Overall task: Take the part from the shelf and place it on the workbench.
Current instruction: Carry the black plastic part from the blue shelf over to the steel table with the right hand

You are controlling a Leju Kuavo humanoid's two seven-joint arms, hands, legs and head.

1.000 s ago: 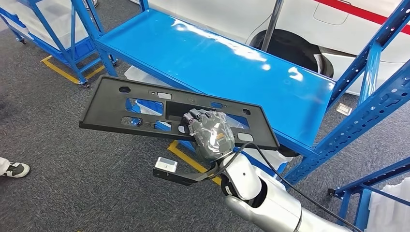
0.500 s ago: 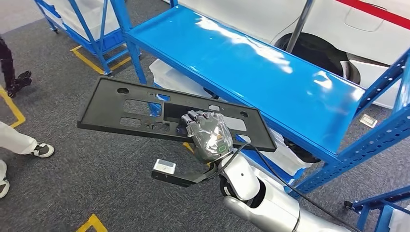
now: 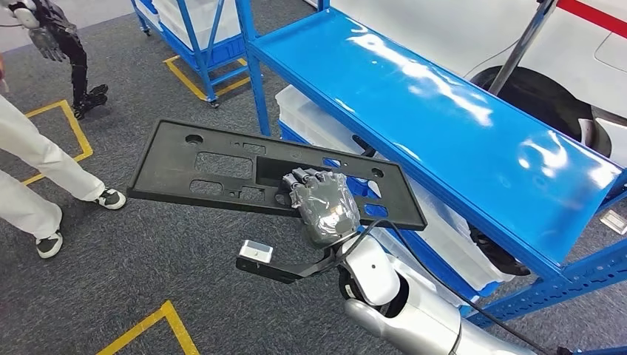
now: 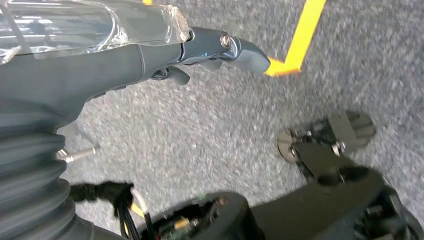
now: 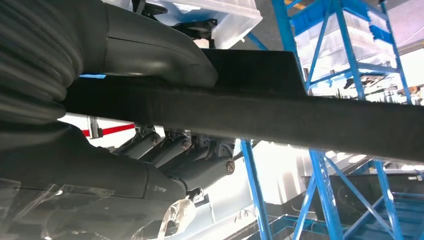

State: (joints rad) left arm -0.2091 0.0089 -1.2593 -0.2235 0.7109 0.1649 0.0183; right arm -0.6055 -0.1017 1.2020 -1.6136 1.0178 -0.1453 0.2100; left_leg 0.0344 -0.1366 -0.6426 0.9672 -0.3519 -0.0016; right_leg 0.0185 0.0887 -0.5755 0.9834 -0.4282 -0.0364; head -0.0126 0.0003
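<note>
So the robot's right hand (image 3: 325, 207) had the part (image 3: 222, 166), a long flat black plastic panel with a bunch of cutouts, clamped along its near edge. Fingers (image 3: 303, 177) were curled over the top face and the thumb (image 5: 150, 55) was pressed against the other side, so the panel edge was sandwiched between them. Most of the panel stuck out away from the fingers to the robot's left, hanging in the air over grey carpet, roughly level. It wasn't touching the shelf (image 3: 444, 126), a glossy blue metal deck just beyond the fingertips and off to the right, with white plastic bins (image 3: 310, 118) on the level underneath.

The left hand (image 4: 150, 45) was hanging low over the carpet with nothing in it. I could see one finger (image 4: 235, 47) pointing out straight near a yellow floor line (image 4: 300, 35), but couldn't really tell how the rest of them sat.

Far out past the panel's free end a person in white trousers (image 3: 37, 155) and sneakers stood on the carpet, next to some yellow floor tape (image 3: 66, 133). A white car with a dark wheel (image 3: 547, 92) sat behind the shelf.
</note>
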